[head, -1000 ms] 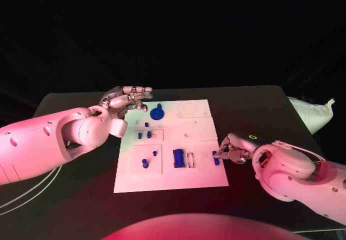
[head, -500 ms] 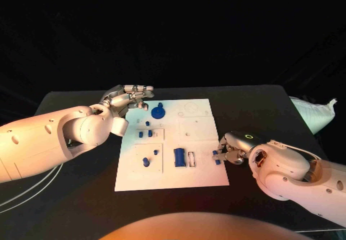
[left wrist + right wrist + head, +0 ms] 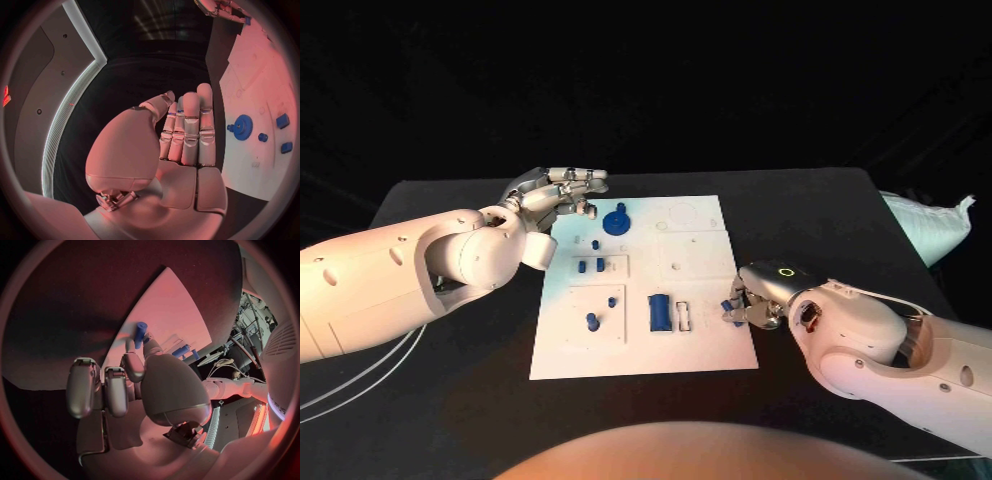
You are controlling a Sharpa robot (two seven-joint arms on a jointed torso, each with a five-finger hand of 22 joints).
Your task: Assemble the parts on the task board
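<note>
Chunky white arms, shiny silver hands

Smooth rounded white shells on both arms, left arm point(image 3: 401, 275) and right arm point(image 3: 906, 350). Small green ring light glowing at the right wrist point(image 3: 788, 271). Segmented metallic fingers point(image 3: 190, 127) on the left hand point(image 3: 560, 195), same silver look on the right hand point(image 3: 134, 390).

White task board point(image 3: 697, 345), blue parts point(image 3: 658, 314), black table point(image 3: 834, 215).

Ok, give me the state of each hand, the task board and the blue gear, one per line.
Left hand: fingers straight, together, holding nothing.
Right hand: pinching a small blue part.
Task board: flat on the table.
Blue gear: on the board, untouched.
</note>
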